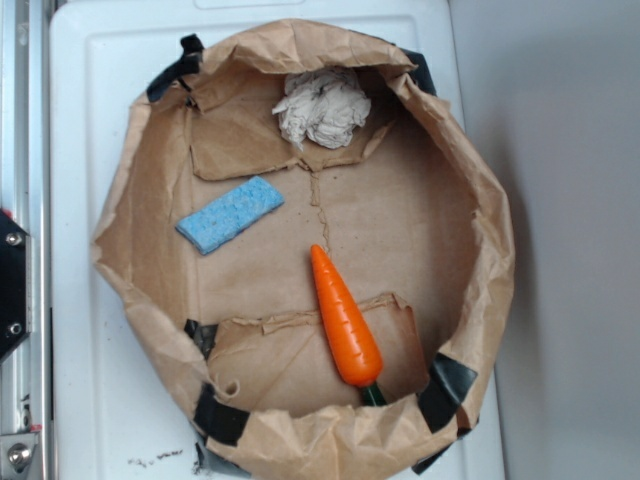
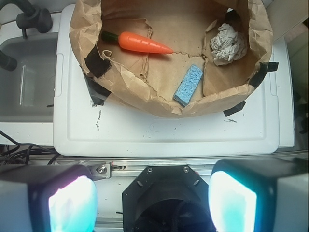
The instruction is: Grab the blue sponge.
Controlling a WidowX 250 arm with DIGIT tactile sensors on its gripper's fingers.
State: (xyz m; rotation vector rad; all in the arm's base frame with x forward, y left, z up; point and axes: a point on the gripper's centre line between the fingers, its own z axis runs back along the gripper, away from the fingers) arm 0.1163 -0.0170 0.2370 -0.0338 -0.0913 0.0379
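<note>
— Where's the blue sponge (image 1: 230, 214) right now?

— In the exterior view it lies flat on the floor of the brown paper bag (image 1: 480, 200), left of centre in the frame, tilted so one end points toward the upper right. The orange carrot (image 1: 345, 318) is below and to its right, apart from it, tip aimed up-left. The crumpled off-white cloth (image 1: 322, 106) sits at the top of the bag, also apart from it.

— And from your wrist?

— There the blue sponge (image 2: 189, 85) is in the upper middle of the frame, just right of centre, close to the bag's near wall. My gripper (image 2: 152, 200) is along the bottom edge, well apart from the sponge and outside the bag, over the rail beside the white lid (image 2: 164, 135).

— Your fingers?

— Spread wide. One pad (image 2: 71, 205) glows at the lower left, the other at the lower right, with nothing between them

— So the sponge is untouched?

— Yes, it rests free on the paper
</note>
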